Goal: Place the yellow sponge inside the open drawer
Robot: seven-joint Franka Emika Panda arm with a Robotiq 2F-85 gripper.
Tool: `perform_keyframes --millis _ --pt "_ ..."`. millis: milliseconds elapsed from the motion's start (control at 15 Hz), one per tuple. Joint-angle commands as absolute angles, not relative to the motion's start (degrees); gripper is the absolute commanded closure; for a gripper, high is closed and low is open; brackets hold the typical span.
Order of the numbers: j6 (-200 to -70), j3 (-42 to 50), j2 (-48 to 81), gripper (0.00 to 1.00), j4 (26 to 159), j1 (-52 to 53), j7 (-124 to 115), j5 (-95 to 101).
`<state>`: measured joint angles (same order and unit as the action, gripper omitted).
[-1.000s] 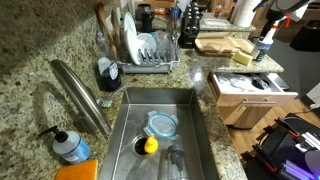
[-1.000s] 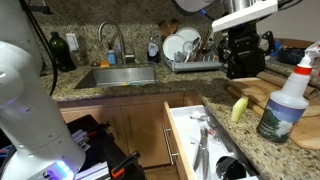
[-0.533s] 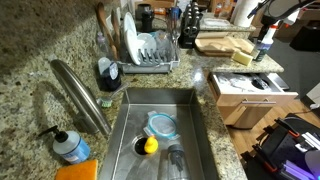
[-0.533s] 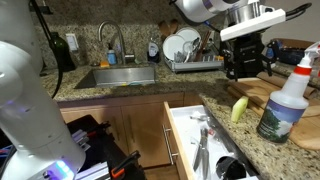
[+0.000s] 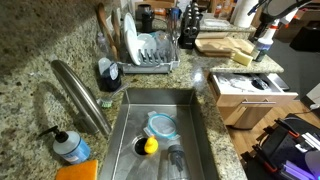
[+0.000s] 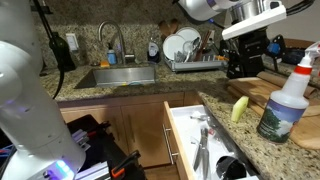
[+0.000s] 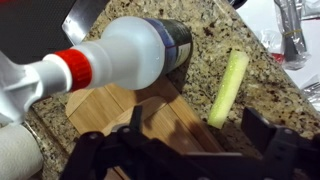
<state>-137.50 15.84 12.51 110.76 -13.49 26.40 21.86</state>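
Note:
The yellow sponge (image 6: pixel 238 108) stands on its edge on the granite counter, beside the wooden cutting board (image 7: pixel 110 110); it also shows in an exterior view (image 5: pixel 243 57) and in the wrist view (image 7: pixel 228 88). My gripper (image 6: pixel 247 62) hangs above the cutting board, behind the sponge. In the wrist view its jaws (image 7: pixel 200 150) are open and empty, with the sponge just ahead of them. The open drawer (image 6: pixel 185 135) lies below the counter edge and holds metal utensils; it shows in an exterior view (image 5: pixel 250 85) too.
A spray bottle with a red nozzle (image 6: pixel 290 95) stands close to the sponge and lies large across the wrist view (image 7: pixel 130 55). A dish rack (image 5: pixel 150 50) and a sink (image 5: pixel 160 130) are further along the counter.
The gripper has shifted slightly sideways above the cutting board. The sponge, bottle and drawer have not moved.

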Motion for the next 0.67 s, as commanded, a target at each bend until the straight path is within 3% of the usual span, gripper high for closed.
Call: perform_keyframes --millis 0,600 --pt "-136.2 12.7 15.9 0.00 108.6 -16.5 33.4 12.7" --pt "-134.6 12.0 19.2 0.00 108.3 -16.8 33.6 11.6"
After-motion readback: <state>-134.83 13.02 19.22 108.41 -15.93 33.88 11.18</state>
